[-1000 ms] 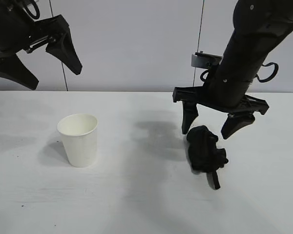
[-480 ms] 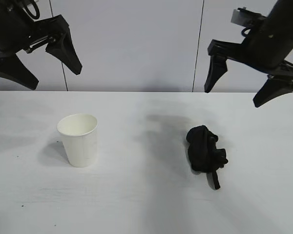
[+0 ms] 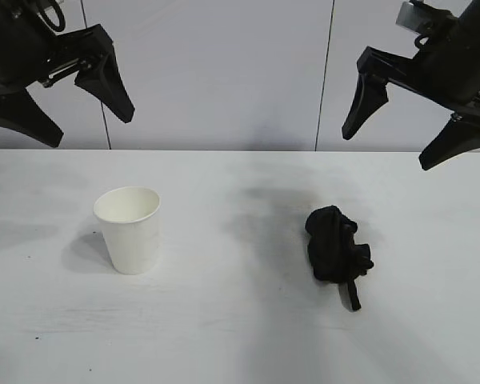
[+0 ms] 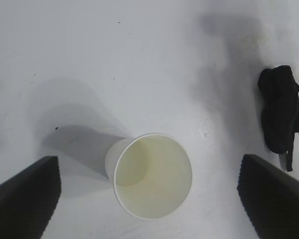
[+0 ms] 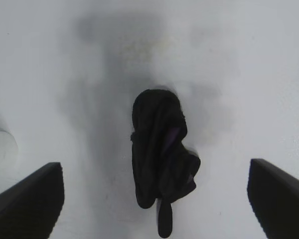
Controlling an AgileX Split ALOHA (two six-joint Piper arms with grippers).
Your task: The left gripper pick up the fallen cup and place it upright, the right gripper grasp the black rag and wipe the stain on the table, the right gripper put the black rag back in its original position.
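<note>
The white paper cup (image 3: 128, 230) stands upright on the table (image 3: 240, 336), left of centre, and looks empty from above in the left wrist view (image 4: 152, 181). My left gripper (image 3: 88, 126) hangs high above and behind it, open and holding nothing. The black rag (image 3: 336, 244) lies in a lump right of centre, its thin tail pointing toward the front edge. My right gripper (image 3: 388, 150) is lifted well above and behind the rag, open and empty. In the right wrist view the rag (image 5: 159, 154) lies far below between the spread fingers. A faint yellowish stain shows on the table behind the rag.
Soft arm shadows fall on the white tabletop between the cup and the rag. A pale panelled wall (image 3: 224, 72) closes the back. The rag also shows at the edge of the left wrist view (image 4: 281, 117).
My right gripper has risen from just over the rag to high up at the right, leaving the rag lying on the table. The cup, the rag and the left arm have not moved.
</note>
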